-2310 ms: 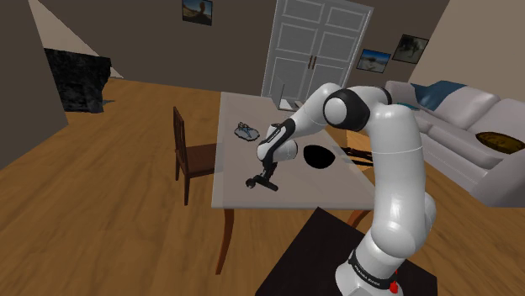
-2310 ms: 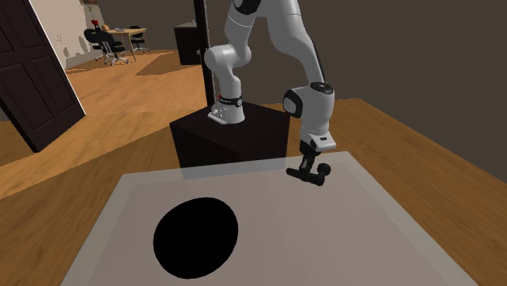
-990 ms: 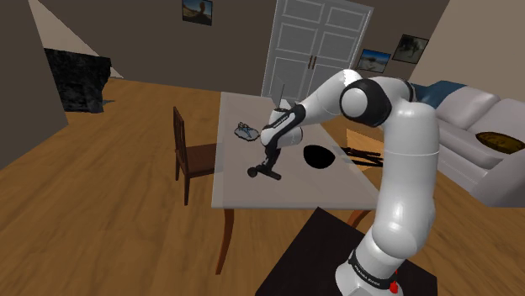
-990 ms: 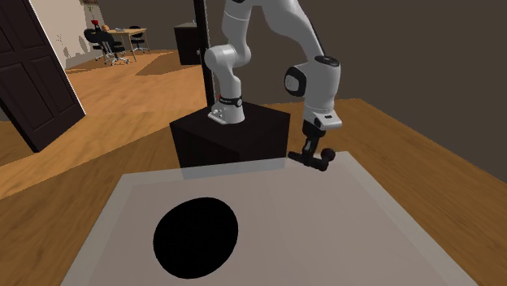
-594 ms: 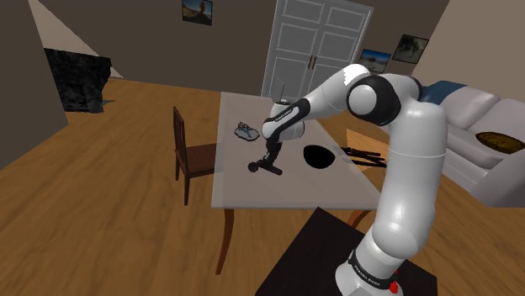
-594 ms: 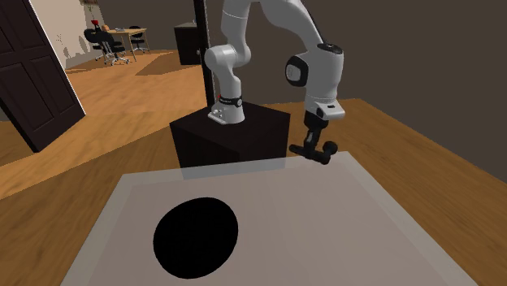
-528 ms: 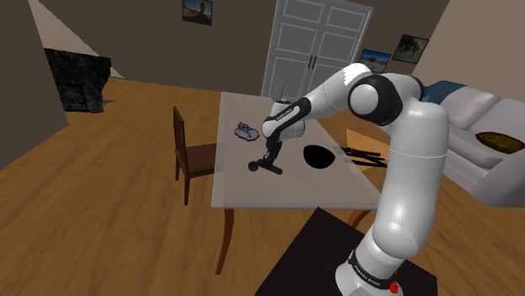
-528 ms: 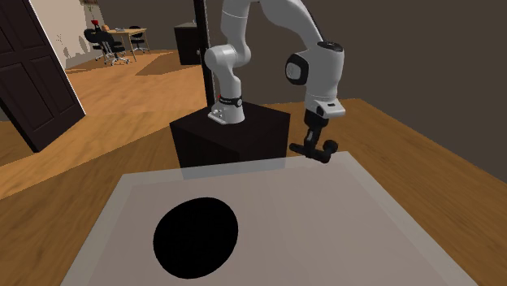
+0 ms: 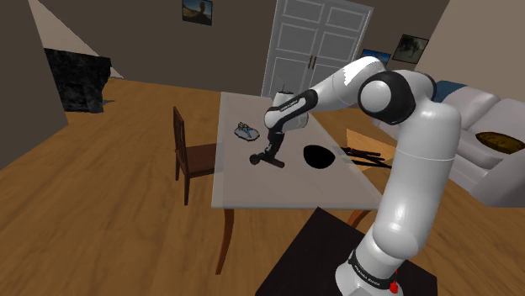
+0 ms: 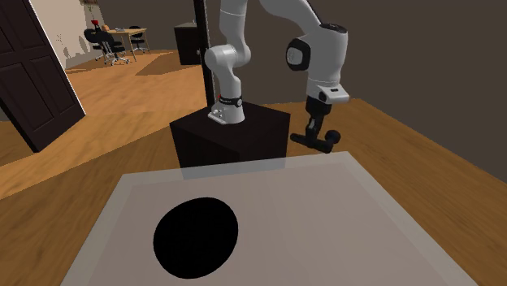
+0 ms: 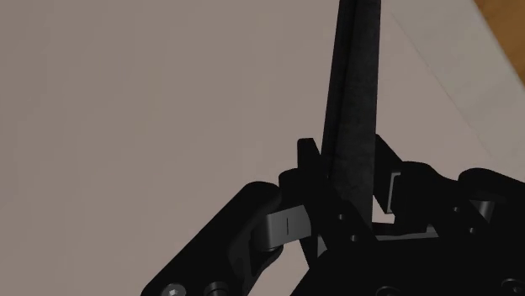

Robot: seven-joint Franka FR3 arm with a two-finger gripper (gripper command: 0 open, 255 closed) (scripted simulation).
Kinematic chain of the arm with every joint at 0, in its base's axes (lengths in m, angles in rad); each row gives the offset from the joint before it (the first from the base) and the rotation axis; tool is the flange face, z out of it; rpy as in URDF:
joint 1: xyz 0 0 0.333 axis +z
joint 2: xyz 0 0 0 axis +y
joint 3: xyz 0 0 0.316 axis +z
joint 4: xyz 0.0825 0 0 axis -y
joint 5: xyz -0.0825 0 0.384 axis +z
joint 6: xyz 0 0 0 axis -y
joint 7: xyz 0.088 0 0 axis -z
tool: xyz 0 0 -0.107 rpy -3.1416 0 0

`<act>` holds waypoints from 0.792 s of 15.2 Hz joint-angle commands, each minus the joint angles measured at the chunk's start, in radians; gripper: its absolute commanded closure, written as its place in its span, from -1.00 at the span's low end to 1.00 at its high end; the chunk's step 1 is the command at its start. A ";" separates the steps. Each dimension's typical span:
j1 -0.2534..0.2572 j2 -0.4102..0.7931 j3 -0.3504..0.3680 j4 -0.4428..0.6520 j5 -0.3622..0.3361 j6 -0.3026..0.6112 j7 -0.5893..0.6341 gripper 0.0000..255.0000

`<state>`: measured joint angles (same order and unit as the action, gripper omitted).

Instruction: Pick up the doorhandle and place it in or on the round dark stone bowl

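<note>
In the shoulder view, the arm (image 9: 418, 168) reached from the stand (image 9: 313, 256) out over the table (image 9: 252, 192). The gripper (image 9: 267, 155) pointed down, with the black handle (image 9: 265, 162) pinched at its tip. Both were black, so it was hard to see where one ended and the other began. I could not tell if the handle touched the table. The bowl (image 9: 317, 155) sat on the table near the handle, toward this view's right, and looked like a flat black spot. A small grey thing (image 9: 246, 131) lay farther back on the table, too small to make out. A chair (image 9: 190, 155) stood at the table's left side. In the second exterior view, the gripper (image 10: 314, 132) hung above the far edge of the table (image 10: 341, 227), beside the stand (image 10: 231, 140). The handle (image 10: 318, 141) lay crosswise under it, up off the table top. The bowl (image 10: 196, 236) was well apart from it, closer to the camera, and showed no rim, just a black round shape. In the wrist view, the fingers (image 11: 282, 225) squeezed the handle (image 11: 353, 101) between them, nearly closed. Its long bar stuck straight out past their tips over the pale table (image 11: 126, 109). The near end of the handle was lost in the black of the gripper.
</note>
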<state>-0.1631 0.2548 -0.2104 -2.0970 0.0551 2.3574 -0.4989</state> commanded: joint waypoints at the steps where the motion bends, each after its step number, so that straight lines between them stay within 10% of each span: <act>1: 0.001 -0.019 -0.002 0.006 -0.006 -0.025 0.003 1.00; 12: -0.141 0.046 -0.065 0.111 0.037 -0.069 -0.221 1.00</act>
<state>-0.2875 0.2933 -0.2683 -2.0048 0.0874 2.3001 -0.6939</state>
